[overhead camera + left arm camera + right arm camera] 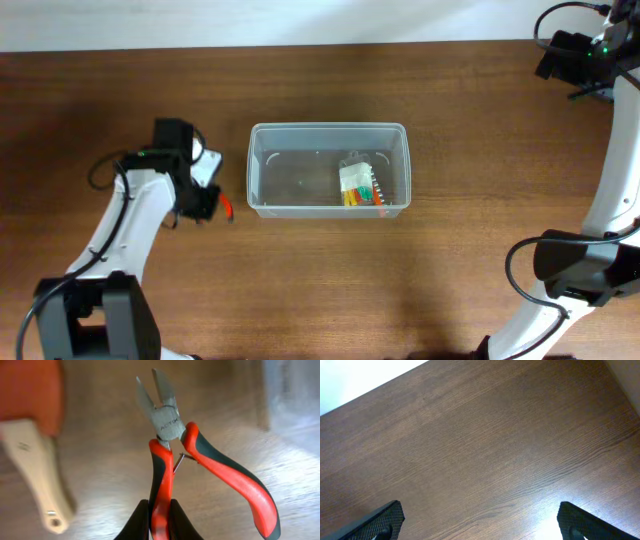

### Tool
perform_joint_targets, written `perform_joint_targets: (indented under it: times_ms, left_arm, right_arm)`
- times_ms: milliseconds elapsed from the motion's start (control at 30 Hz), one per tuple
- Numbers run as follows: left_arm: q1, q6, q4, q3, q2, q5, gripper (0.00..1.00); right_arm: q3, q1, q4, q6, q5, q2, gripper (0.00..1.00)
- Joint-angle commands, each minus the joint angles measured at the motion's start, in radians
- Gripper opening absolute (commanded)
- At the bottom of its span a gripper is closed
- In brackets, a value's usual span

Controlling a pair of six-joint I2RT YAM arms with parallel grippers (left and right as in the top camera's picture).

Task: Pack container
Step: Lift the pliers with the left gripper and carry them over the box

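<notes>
Dark brown wood-grain surface (320, 280), pale wall strip (300, 20) along far edge. Container (327, 127) sits mid-surface, long side toward me; small packet of coloured bits (360, 183) inside at its right end. Left pincer (159, 517) just left of container, clenched on one handle of red-and-black cutters (210, 462), other handle splayed free. Blurred orange, cream-handled thing (35, 460) lies nearby. Right pincer (480, 522) at far right corner, spread wide, grasping nothing, bare wood below.
</notes>
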Motion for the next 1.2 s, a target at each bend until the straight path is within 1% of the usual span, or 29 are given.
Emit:
perform_joint_targets:
  times_ms: [0, 100, 233, 300, 367, 433, 533, 633, 767, 900, 1067, 1167]
  left_arm:
    - [0.002, -0.003, -0.043, 0.132, 0.007, -0.003, 0.02]
    - [-0.006, -0.005, -0.092, 0.225, 0.007, 0.012, 0.02]
    - [-0.035, -0.006, -0.144, 0.324, 0.007, 0.100, 0.02]
    - [-0.057, -0.008, -0.156, 0.352, 0.007, 0.136, 0.02]
    - [-0.085, -0.045, -0.157, 0.371, 0.007, 0.151, 0.02]
    - [-0.117, -0.068, -0.156, 0.378, 0.007, 0.158, 0.02]
    - [-0.173, -0.071, -0.152, 0.378, 0.007, 0.158, 0.02]
    - [-0.233, -0.073, -0.137, 0.378, 0.007, 0.158, 0.02]
    - [-0.329, -0.087, -0.076, 0.378, 0.007, 0.155, 0.02]
    - [-0.388, -0.111, -0.022, 0.378, 0.007, 0.153, 0.02]
    - [-0.409, -0.111, 0.054, 0.378, 0.007, 0.153, 0.02]
    - [-0.409, -0.111, 0.072, 0.378, 0.019, 0.153, 0.02]
  right_arm:
    - [0.014, 0.003, 0.002, -0.005, 0.009, -0.011, 0.99]
    - [0.014, 0.003, 0.002, -0.005, 0.008, -0.011, 0.99]
    - [0.014, 0.003, 0.002, -0.005, 0.009, -0.011, 0.99]
    - [0.014, 0.003, 0.002, -0.005, 0.008, -0.011, 0.99]
    - [0.014, 0.003, 0.002, -0.005, 0.008, -0.011, 0.99]
    - [0.014, 0.003, 0.002, -0.005, 0.008, -0.011, 0.99]
    - [0.014, 0.003, 0.002, -0.005, 0.008, -0.011, 0.99]
    - [0.014, 0.003, 0.002, -0.005, 0.008, -0.011, 0.99]
    - [0.014, 0.003, 0.002, -0.005, 0.008, -0.011, 0.99]
    - [0.014, 0.003, 0.002, -0.005, 0.008, -0.011, 0.99]
    - [0.014, 0.003, 0.002, -0.005, 0.008, -0.011, 0.99]
    - [0.014, 0.003, 0.002, -0.005, 0.008, -0.011, 0.99]
